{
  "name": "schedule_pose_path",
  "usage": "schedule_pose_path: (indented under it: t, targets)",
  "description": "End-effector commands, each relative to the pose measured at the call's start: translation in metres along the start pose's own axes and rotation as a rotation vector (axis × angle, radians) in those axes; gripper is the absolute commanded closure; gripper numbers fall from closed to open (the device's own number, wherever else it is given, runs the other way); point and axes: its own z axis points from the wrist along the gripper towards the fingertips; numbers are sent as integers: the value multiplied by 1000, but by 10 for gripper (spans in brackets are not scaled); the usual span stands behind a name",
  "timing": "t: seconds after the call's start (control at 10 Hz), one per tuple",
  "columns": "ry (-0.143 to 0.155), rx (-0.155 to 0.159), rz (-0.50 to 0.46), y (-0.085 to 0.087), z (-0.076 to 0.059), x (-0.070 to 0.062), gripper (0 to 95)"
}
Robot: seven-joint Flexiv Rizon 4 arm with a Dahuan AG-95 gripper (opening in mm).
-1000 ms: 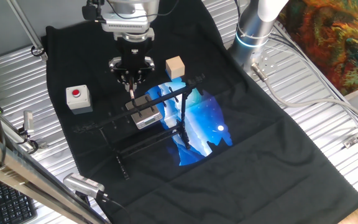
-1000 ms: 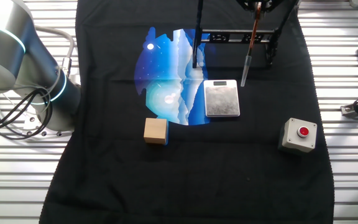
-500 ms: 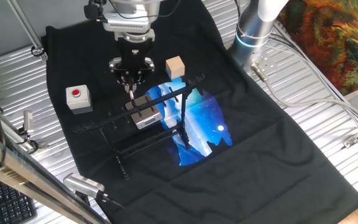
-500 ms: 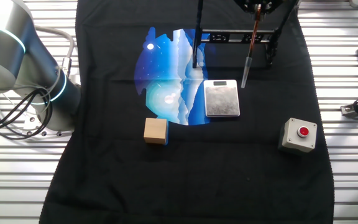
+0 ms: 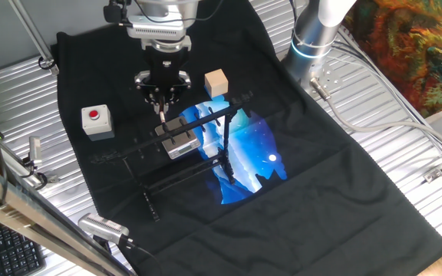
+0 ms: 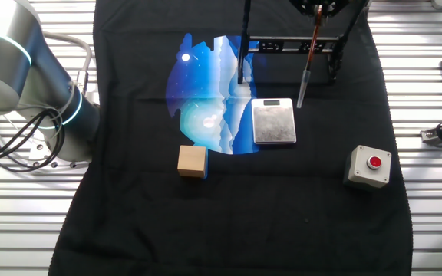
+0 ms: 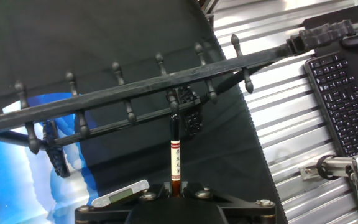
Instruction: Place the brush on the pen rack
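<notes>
Your end effector (image 5: 162, 98) is pinching the brush (image 5: 162, 113) by its top end, fingers pressed onto the shaft. In this fixed view the brush is a short sliver hanging tip-down, right over the near end of the black pen rack (image 5: 206, 119) and the small digital scale (image 5: 179, 138); you can't judge the gap there. The other fixed view shows the whole brush (image 6: 310, 57): reddish-brown shaft, pale tip, nearly upright, crossing in front of the pen rack (image 6: 290, 47), with the tip just beside the far right corner of the scale (image 6: 274, 121); the end effector (image 6: 318, 6) is cut off at the top edge. The hand view shows the peg row on the pen rack (image 7: 135, 87), with the brush (image 7: 174, 149) pointing at a peg near mid-bar. The wooden cube (image 6: 192, 161) and the red-button box (image 6: 370, 165) sit apart on the black cloth (image 6: 229, 222).
</notes>
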Motion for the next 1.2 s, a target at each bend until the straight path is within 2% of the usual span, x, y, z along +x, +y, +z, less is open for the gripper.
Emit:
schedule_pose_path:
  t: [0.1,0.7,1.0,1.2]
  targets:
    - [-2,3,1,0,0,0,950]
    - [-2,8,2,0,1,0,950]
    - [-3,24,-26,0,1,0,950]
    - [-5,37,-47,0,1,0,570]
